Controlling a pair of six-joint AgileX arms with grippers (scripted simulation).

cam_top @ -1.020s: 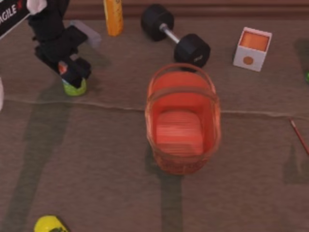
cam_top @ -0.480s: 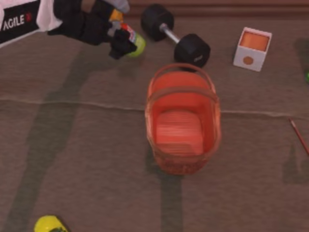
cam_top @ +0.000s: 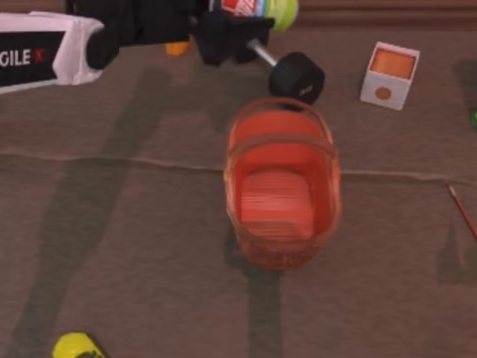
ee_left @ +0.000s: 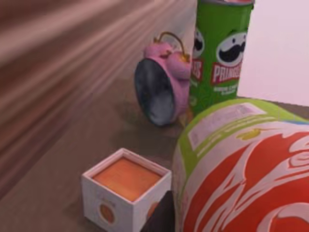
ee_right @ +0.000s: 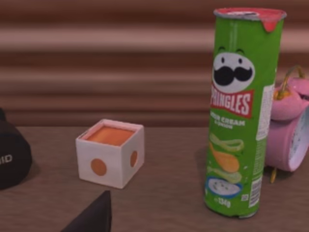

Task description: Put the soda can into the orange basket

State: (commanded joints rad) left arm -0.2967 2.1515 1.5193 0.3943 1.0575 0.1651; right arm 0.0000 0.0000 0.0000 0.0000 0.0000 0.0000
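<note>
The left claw grips the soda can, held aloft on its side at the desk's 12 o'clock edge, above the dumbbell. The lift looks meant to clear the arched handle of the orange basket, which waits empty at the centre, toward 6 o'clock of the can. The right claw is unseen in the top view; whether it is wide or narrow cannot be told.

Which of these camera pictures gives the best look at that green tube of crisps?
The right wrist view: the green crisp tube stands there whole, from red lid to base, beside a pink alarm clock. The left wrist view shows only its upper part, behind the held soda can. The top view shows only a green sliver of it at the right edge.
</note>
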